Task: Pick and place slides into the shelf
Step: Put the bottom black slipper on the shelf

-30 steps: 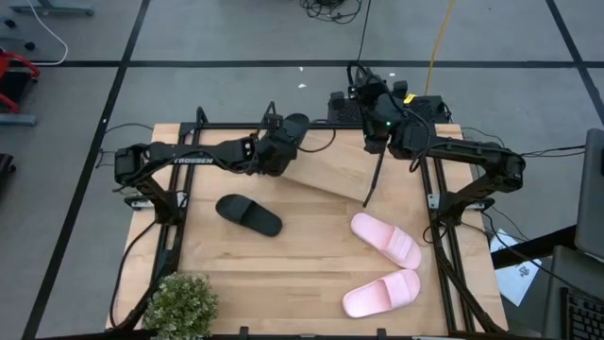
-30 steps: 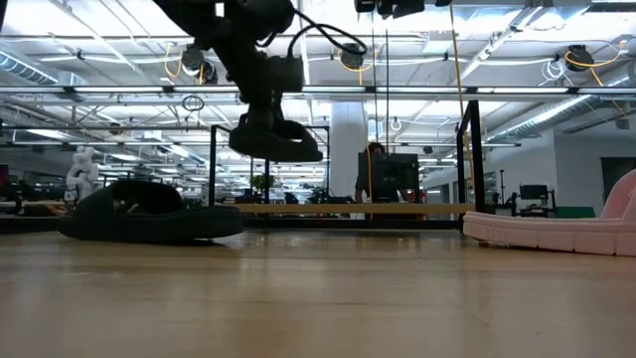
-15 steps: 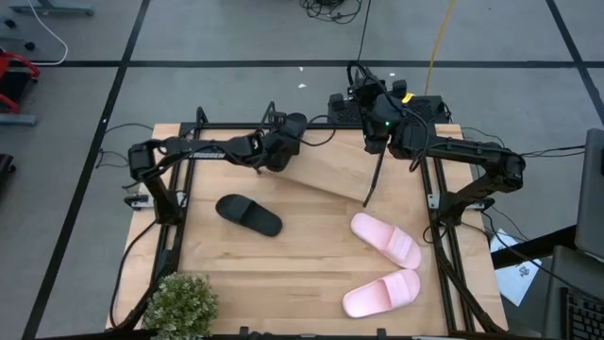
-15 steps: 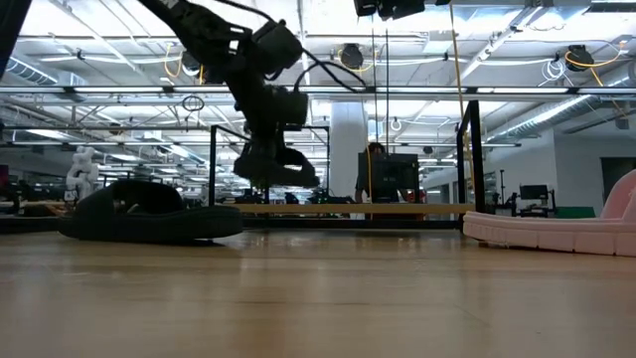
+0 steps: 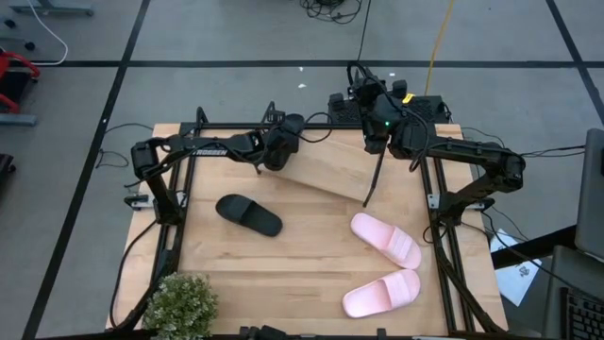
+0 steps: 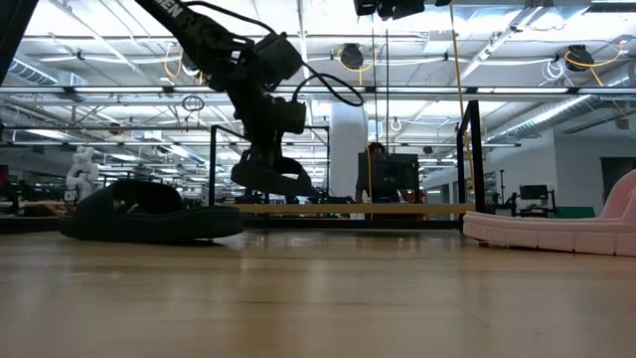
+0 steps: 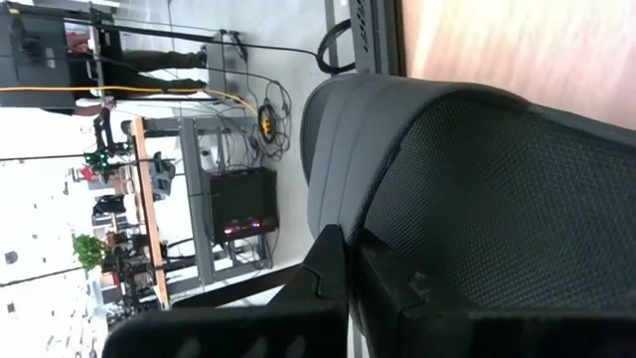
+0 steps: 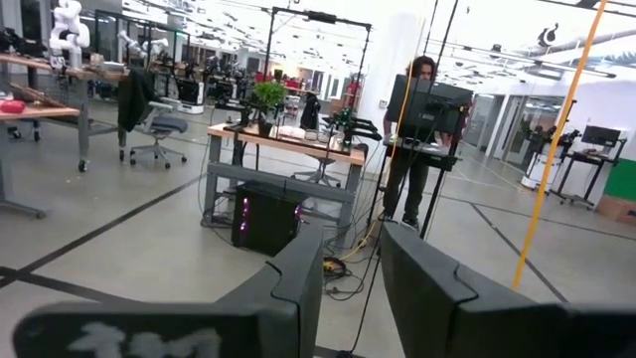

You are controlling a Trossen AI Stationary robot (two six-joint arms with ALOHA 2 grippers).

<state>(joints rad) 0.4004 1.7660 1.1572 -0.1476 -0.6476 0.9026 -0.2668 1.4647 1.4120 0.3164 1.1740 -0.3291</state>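
Desk (image 5: 311,274): left hand (image 5: 283,146) grips black slide (image 5: 293,127) above shelf (image 5: 335,170) at 11 o'clock. Right hand (image 8: 348,268) parked at 1 o'clock, fingers apart.

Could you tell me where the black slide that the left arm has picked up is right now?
In the high view, the black slide is held by the left gripper over the left end of the shelf, at the table's far edge.

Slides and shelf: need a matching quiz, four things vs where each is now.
Things:
1. black slide
2. second black slide
3. pink slides
4. shelf

Places:
A. held by the left gripper, over the shelf's left end
B. flat on the table, left of centre
C. on the table, right side near the front
D. at the back of the table, between the arms

Pairs: 1-A, 2-B, 3-C, 4-D
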